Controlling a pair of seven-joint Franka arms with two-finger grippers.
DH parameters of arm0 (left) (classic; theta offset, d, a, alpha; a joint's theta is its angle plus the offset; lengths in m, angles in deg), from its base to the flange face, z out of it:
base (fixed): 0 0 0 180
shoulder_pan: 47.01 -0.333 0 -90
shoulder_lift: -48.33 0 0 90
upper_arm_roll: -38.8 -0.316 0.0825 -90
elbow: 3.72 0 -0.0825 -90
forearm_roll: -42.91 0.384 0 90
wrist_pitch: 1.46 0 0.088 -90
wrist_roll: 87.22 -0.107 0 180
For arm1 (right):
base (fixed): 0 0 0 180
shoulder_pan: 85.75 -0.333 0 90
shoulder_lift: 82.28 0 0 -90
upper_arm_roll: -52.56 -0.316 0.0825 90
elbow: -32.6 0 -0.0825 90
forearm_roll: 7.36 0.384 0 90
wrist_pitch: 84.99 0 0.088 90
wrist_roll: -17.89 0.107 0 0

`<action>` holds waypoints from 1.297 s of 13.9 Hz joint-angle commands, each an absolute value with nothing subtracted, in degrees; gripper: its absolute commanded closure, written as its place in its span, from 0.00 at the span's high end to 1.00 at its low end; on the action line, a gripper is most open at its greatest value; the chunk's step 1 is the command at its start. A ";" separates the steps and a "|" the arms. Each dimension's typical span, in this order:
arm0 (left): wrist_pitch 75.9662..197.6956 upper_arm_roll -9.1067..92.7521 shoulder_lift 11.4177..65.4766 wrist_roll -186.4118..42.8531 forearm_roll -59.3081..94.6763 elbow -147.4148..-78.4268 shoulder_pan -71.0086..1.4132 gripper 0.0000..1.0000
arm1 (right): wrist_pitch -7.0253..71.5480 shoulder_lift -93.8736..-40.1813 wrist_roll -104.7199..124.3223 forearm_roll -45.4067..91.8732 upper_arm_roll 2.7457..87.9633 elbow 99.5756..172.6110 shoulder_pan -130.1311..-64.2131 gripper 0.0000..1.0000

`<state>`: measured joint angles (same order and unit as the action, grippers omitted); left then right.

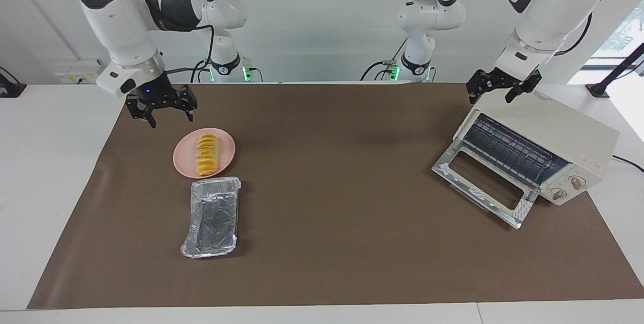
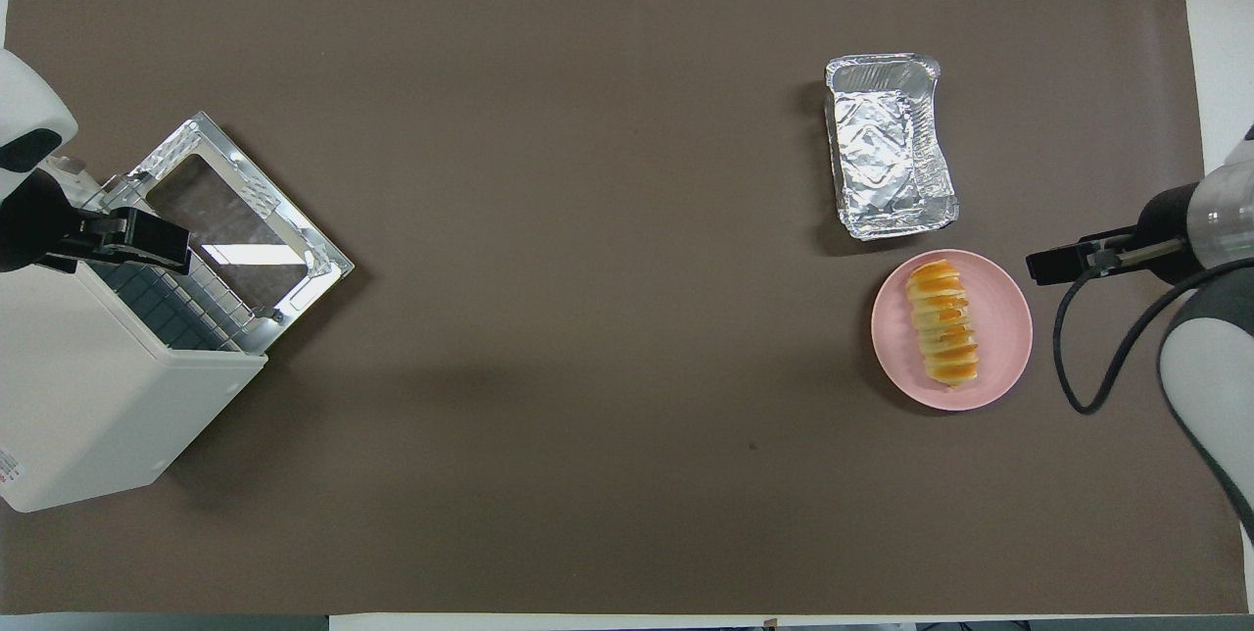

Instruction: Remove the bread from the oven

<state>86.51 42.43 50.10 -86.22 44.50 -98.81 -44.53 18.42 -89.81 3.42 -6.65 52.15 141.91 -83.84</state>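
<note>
The bread [image 1: 206,160] [image 2: 942,322], a ridged yellow-orange loaf, lies on the pink plate [image 1: 227,149] [image 2: 1009,317] at the right arm's end of the table. My right gripper [image 1: 171,118] [image 2: 1040,266] hangs open and empty in the air, over the mat beside the plate and clear of the bread. The cream-white oven [image 1: 553,128] [image 2: 98,396] stands at the left arm's end with its glass door [image 1: 483,188] [image 2: 235,229] dropped open; its wire rack shows nothing on it. Over the oven's top front edge, my left gripper [image 1: 490,98] [image 2: 171,249] waits open and empty.
A crinkled silver foil tray [image 1: 211,216] [image 2: 890,146] sits beside the plate, farther from the robots. A brown mat [image 1: 327,238] covers the table. The oven's cable trails off toward the table's edge.
</note>
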 commanded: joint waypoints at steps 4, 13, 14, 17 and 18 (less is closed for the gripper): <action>86.60 42.40 51.14 -85.90 43.70 -99.26 -44.91 1.00 | -6.30 -83.17 -1.00 -7.27 51.85 118.68 -80.65 1.00; 86.60 42.49 51.14 -85.90 43.70 -99.26 -44.91 1.00 | -0.20 -83.16 0.05 -9.82 51.33 122.41 -78.63 1.00; 86.60 42.40 51.14 -85.90 43.70 -99.35 -44.91 1.00 | 1.05 -83.42 0.05 -9.73 51.32 123.47 -78.80 1.00; 86.60 42.40 51.14 -85.90 43.70 -99.26 -44.91 1.00 | 0.01 -83.42 0.05 -8.68 51.24 123.31 -78.72 1.00; 86.60 42.40 51.14 -85.90 43.70 -99.35 -44.91 1.00 | -0.43 -83.42 0.22 -8.59 51.24 123.13 -78.72 1.00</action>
